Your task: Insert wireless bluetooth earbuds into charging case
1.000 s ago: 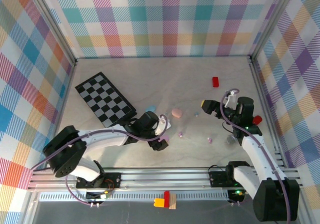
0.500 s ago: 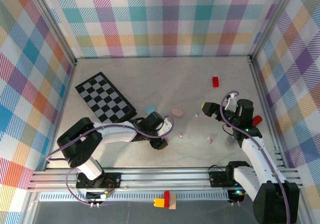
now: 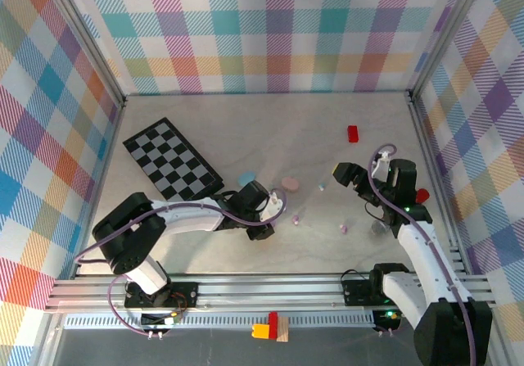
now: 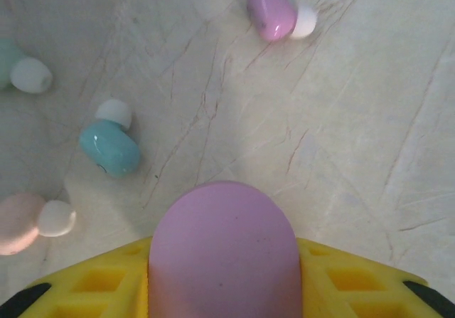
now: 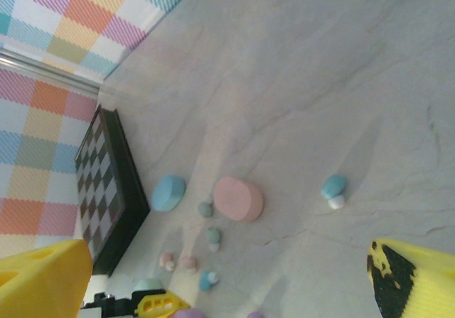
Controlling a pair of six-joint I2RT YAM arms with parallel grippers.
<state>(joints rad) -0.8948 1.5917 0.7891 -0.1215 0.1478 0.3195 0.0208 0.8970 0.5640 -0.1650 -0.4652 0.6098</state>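
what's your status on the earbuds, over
Left gripper shut on lilac case. Right gripper open, empty. Teal earbud, magenta earbud loose on table ahead. Red block far back, clear of both.

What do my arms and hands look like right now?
The left arm and right arm are white links with black joints, each trailing a purple cable. The left hand and right hand have yellow fingers; the left's show square recesses, one right fingertip has black patches.

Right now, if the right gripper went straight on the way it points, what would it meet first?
Probably the pink oval plastic case ahead of the right gripper; the teal-and-white earbud lies just off that line. Depth is unclear.
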